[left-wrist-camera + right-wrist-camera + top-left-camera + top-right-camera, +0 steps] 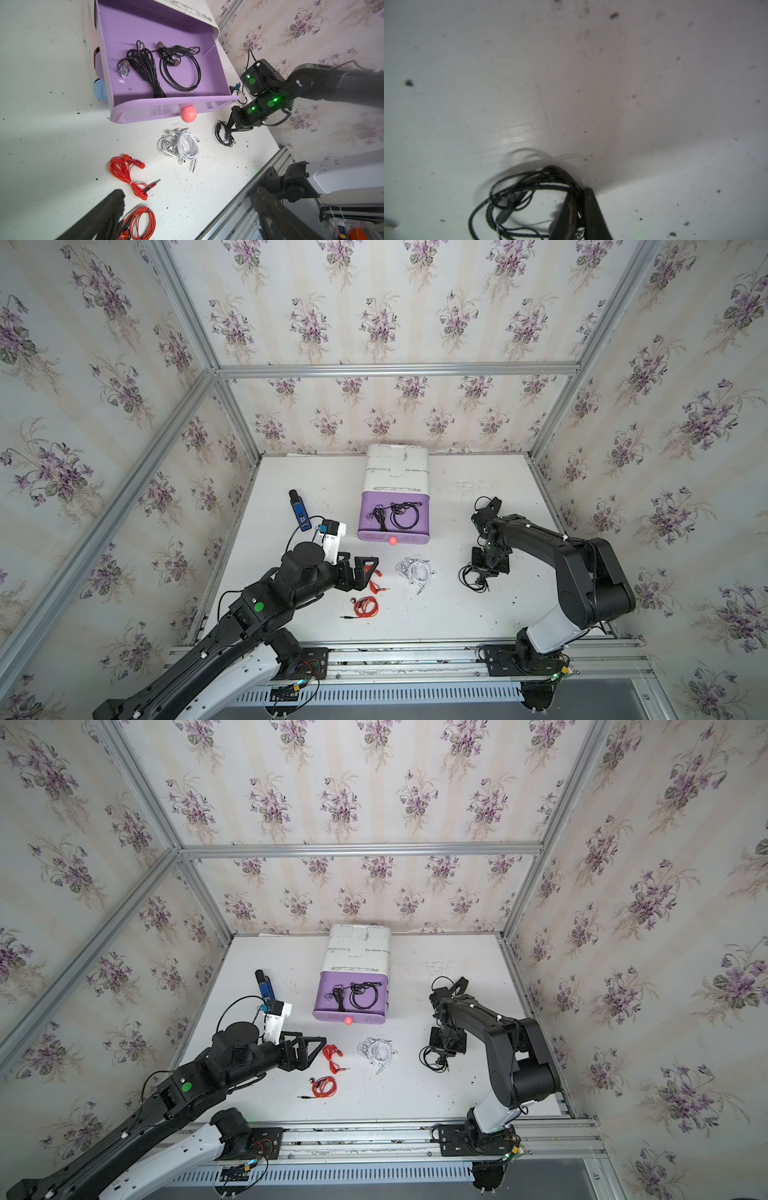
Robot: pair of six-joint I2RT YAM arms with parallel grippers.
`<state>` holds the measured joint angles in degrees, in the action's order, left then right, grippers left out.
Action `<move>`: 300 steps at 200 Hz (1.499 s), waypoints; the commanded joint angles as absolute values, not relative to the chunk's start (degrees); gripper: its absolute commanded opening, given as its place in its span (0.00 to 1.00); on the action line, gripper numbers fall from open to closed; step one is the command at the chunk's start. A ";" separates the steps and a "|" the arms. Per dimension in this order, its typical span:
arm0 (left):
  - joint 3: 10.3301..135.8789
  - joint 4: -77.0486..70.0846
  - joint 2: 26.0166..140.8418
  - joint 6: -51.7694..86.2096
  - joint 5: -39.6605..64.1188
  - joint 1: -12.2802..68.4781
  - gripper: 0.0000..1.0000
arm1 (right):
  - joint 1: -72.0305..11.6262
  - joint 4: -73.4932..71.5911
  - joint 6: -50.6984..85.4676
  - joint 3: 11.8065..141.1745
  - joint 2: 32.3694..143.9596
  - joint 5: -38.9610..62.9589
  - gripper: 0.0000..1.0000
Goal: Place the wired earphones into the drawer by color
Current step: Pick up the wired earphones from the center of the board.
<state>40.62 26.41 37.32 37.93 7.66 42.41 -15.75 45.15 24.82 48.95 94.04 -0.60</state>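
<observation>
Far left of the table: blue-and-black gadget, long axis running front to back, well apart from every cord.

Left end effector: jaws spread wide, holding nothing. It sits just beside the stretched red earphones; it is held well above the table.

Stretched red earphones: narrow bundle, long axis running from the buds at the far end toward the front rail, with the plug turned out to the right. In front of it lie the coiled red earphones, a round loop with the plug pointing left.

Centre: purple drawer pulled out of the white cabinet, pink knob facing the front. Inside are the braided black earphones, a bundle lying front to back, and beside them to the right the looped black earphones, a round loop with its buds toward the cabinet.

In front of the drawer are the white earphones, a loose heap with one plug pointing toward the front rail, standing between the red sets and the black one.

Right: loose black earphones, a roundish coil on the table with no clear long axis. The right end effector points down onto its right edge, fingers closed together with strands of the cord pinched between them; the rest of the coil lies on the table.
</observation>
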 commanded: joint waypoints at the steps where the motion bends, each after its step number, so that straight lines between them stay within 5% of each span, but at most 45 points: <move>1: 41.12 26.15 37.52 37.44 7.38 42.31 1.00 | -15.74 39.29 24.00 46.72 95.33 -3.10 0.07; 47: 41.40 25.43 38.22 37.25 8.05 42.36 1.00 | -16.49 41.22 23.30 48.39 92.49 -2.80 0.00; 166: 43.18 17.99 43.15 38.44 15.37 42.33 1.00 | -19.15 53.19 22.29 56.87 74.01 -0.12 0.00; 238: 50.05 6.18 57.78 41.42 28.84 42.84 1.00 | -20.81 57.78 21.18 63.93 61.60 10.46 0.00; 300: 62.32 11.33 73.40 37.04 34.27 47.00 1.00 | -24.51 58.63 21.80 68.24 59.27 14.87 0.00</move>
<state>59.64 9.61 69.49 39.31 31.20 46.19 -22.98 57.84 21.61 66.72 59.29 12.40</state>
